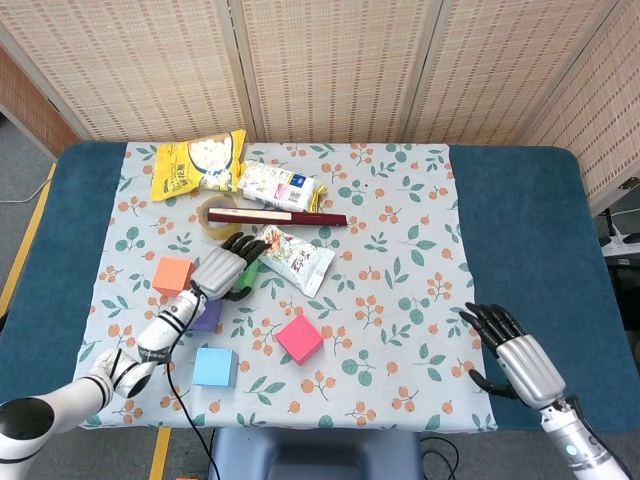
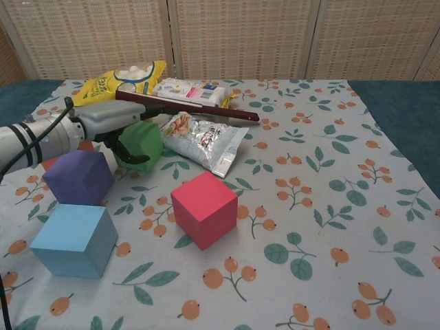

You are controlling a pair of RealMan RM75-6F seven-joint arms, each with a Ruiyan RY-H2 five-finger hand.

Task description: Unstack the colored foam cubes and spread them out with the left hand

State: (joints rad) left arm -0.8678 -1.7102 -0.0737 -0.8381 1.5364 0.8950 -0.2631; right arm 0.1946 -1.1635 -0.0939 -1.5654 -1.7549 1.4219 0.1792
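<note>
My left hand [image 2: 113, 127] has let go of the green foam cube [image 2: 141, 144], fingers open beside it, low at the bench's cloth [image 2: 330, 206] just left of the silver snack pouch [image 2: 199, 141]. The cube's base is touching the cloth.

The other cubes lie singly around it. The purple cube [image 2: 78, 177] sits just in front of the hand, the light blue cube [image 2: 72, 239] nearer still, the pink-red cube [image 2: 204, 208] off to the right of those two. The orange cube [image 1: 172, 275] stands alone to the left in the head view; in the chest view my forearm mostly covers it.

No cube rests on another in either view, so I judge the unstacking done. What is left, as I read it: draw the hand clear. Green, purple and orange sit fairly close together, so more spreading may yet be wanted.

My right hand [image 1: 516, 358] waits well apart at the bench's near right corner over the blue surface, fingers apart, grasping nothing.

Behind the cubes lie a tape roll [image 1: 220, 213], a dark red stick [image 1: 277, 216] across it, a white packet [image 1: 277, 185] and a yellow snack bag [image 1: 198, 163].
</note>
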